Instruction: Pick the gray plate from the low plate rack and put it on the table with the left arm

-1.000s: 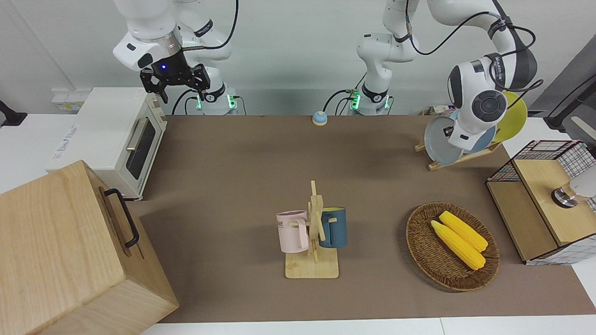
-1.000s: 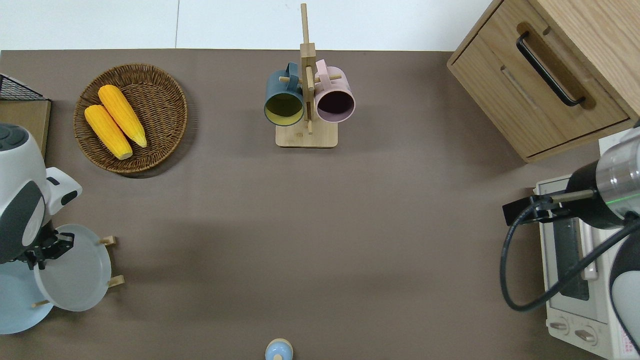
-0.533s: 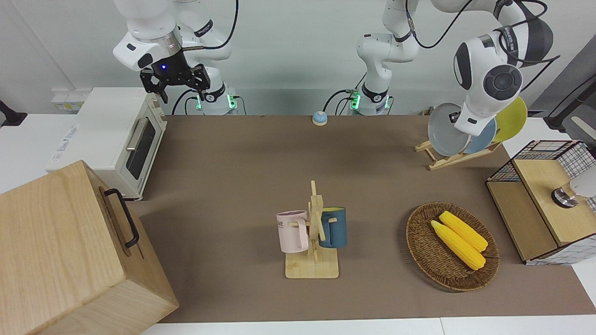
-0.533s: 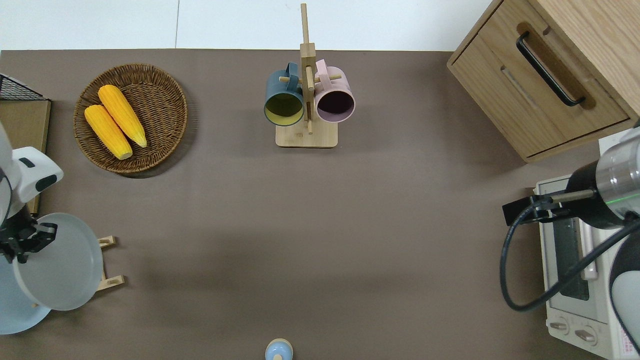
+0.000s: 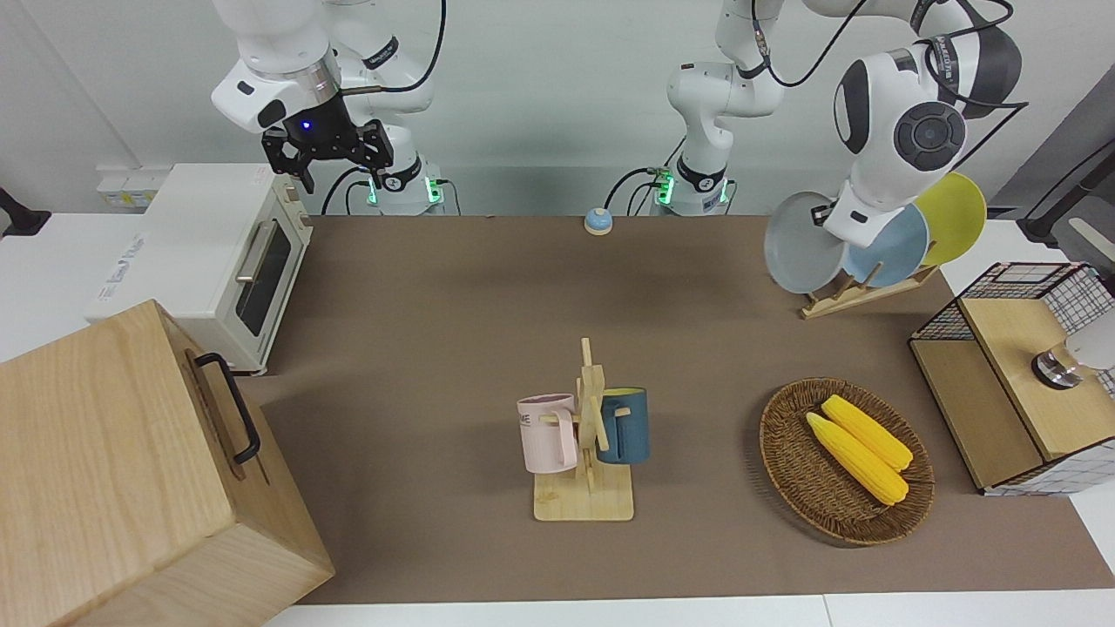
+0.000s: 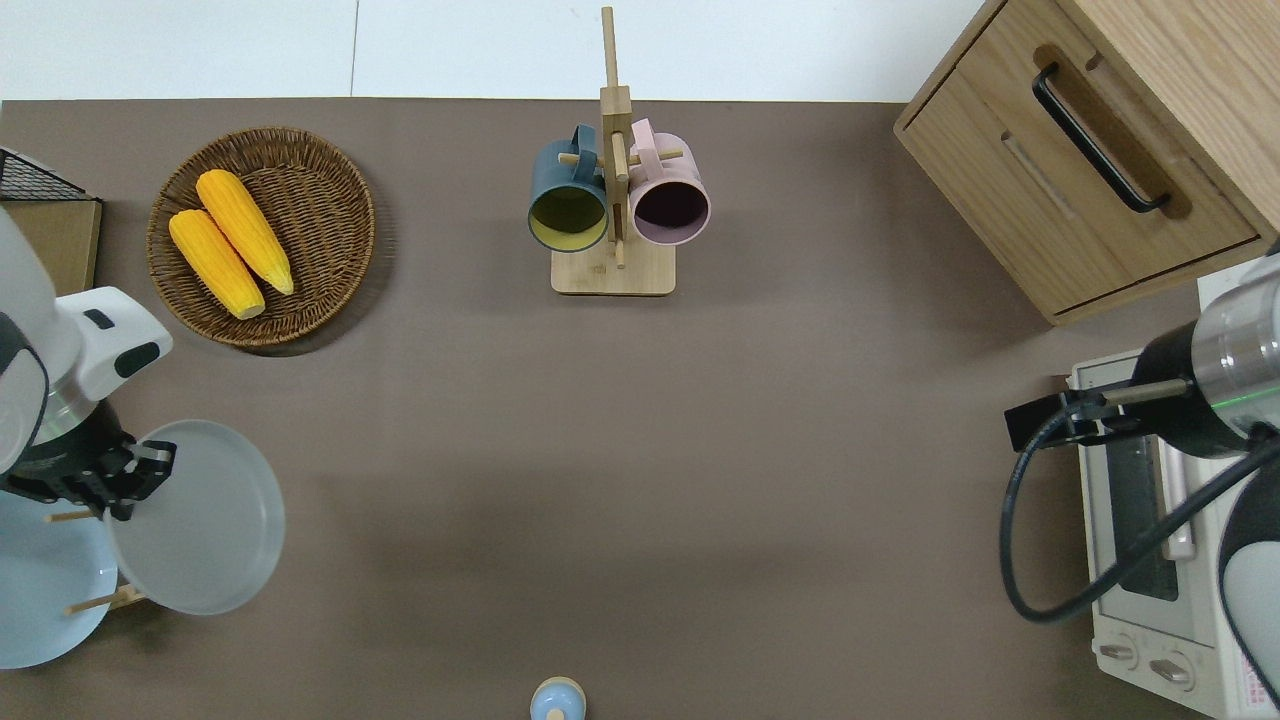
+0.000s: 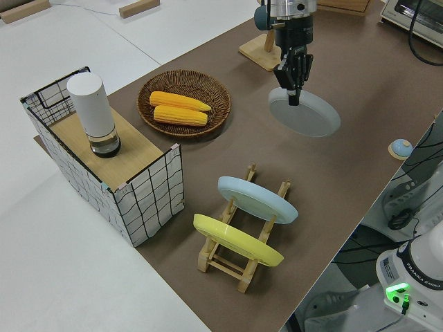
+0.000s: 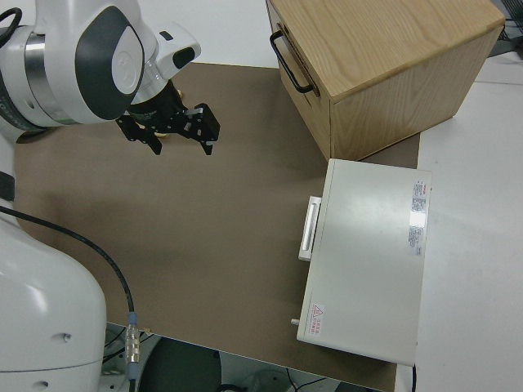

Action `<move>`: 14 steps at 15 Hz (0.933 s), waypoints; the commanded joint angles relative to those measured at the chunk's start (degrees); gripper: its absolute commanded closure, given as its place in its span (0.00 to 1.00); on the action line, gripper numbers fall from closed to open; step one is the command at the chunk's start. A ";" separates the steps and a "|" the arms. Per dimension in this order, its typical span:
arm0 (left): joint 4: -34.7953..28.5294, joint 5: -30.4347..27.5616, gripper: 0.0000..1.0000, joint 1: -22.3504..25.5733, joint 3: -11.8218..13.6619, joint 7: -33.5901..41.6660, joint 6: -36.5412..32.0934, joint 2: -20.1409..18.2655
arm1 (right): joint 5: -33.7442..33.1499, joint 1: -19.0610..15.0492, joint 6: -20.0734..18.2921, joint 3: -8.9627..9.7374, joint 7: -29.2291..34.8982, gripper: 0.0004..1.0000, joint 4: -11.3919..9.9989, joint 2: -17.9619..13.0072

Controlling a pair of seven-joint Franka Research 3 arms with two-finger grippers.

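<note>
My left tool (image 7: 294, 86) is clamped on the rim of the gray plate (image 6: 205, 520), which hangs tilted below it, in the air over the bench (image 6: 640, 450), clear of the low plate rack (image 7: 239, 259) and just beside it. The rack holds the sky-blue plate (image 7: 256, 199) and yellow plate (image 7: 235, 241). My right arm is parked, its tool (image 8: 167, 131) spread apart.

A wicker basket (image 6: 330, 260) holds two corn cobs (image 6: 230, 243) (side by side) near the mug tree (image 6: 613, 272).
</note>
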 commanded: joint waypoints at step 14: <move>-14.12 -4.64 0.28 1.35 -2.62 -0.12 15.00 1.76 | 0.20 -0.85 -0.87 0.38 -0.19 0.01 0.35 -0.27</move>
